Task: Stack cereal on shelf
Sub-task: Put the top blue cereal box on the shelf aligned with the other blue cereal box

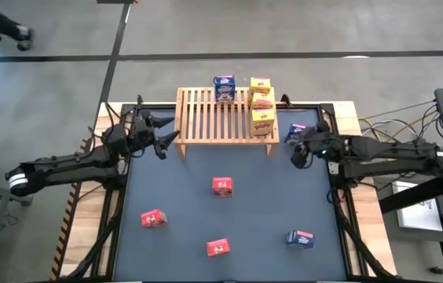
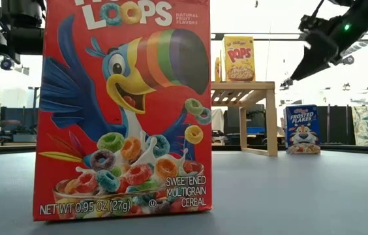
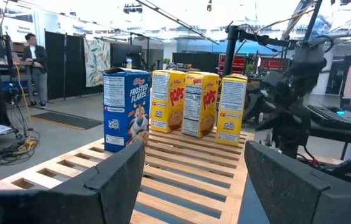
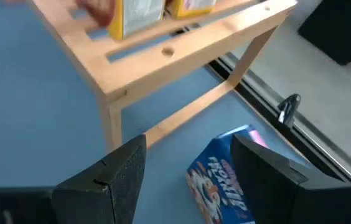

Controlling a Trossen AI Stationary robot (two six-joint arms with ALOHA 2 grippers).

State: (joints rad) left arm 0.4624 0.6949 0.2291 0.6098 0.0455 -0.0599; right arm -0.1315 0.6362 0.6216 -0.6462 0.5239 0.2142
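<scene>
right gripper (image 4: 188,174) hangs half open, empty, above the frosted flakes box (image 4: 222,177); closing off-centre could topple it; left gripper (image 3: 191,180) waits agape by the rack (image 1: 217,118).

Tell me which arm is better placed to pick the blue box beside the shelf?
The right arm. Its open right end effector hangs just above the blue box by the shelf leg. The left end effector, also open, is at the shelf's opposite end.

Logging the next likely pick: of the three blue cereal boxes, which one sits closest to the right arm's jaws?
The blue box on the mat just right of the shelf, directly below the right gripper. The others are on the shelf and near the mat's front right.
</scene>
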